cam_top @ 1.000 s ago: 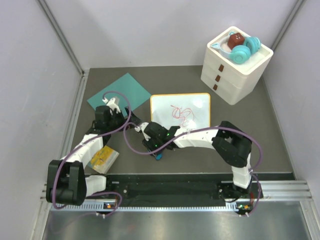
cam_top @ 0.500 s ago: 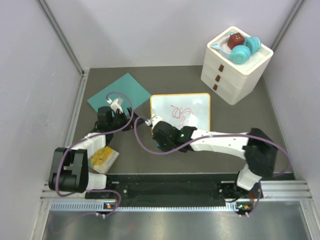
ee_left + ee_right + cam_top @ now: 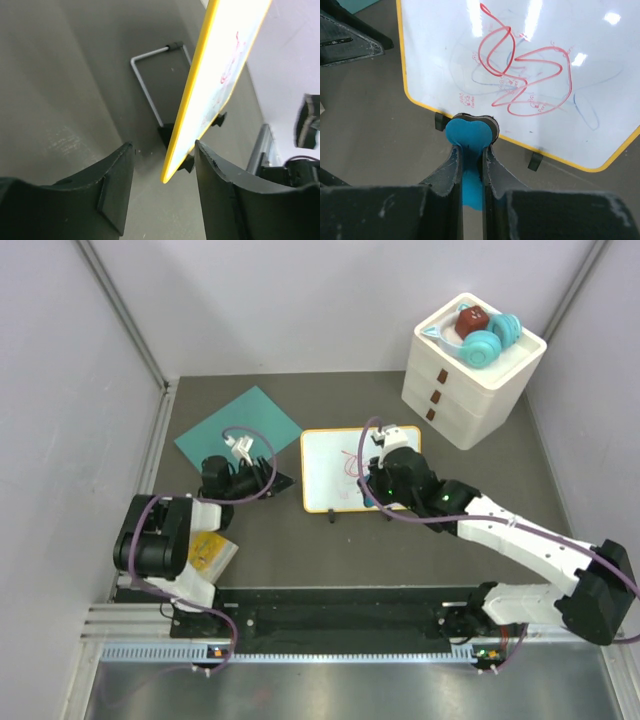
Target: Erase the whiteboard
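The whiteboard (image 3: 335, 472), white with a yellow frame and red scribbles (image 3: 520, 75), lies mid-table on small black feet. My right gripper (image 3: 372, 497) hovers over its near edge, shut on a blue eraser (image 3: 470, 134) whose rounded head sticks out past the fingertips (image 3: 454, 152). My left gripper (image 3: 283, 480) lies low at the board's left side. In the left wrist view its jaws (image 3: 163, 147) are apart, and the board's yellow corner (image 3: 169, 175) sits between them, close to the right finger (image 3: 215, 175).
A teal square sheet (image 3: 238, 423) lies at the back left. A white drawer unit (image 3: 470, 375) at the back right carries teal headphones. A yellow packet (image 3: 208, 552) rests by the left arm's base. A wire stand (image 3: 150, 85) shows under the board.
My right arm swung right from the board's left front and now holds the eraser over the board's near edge. My left gripper slid to the board's left corner, and its jaws have narrowed.
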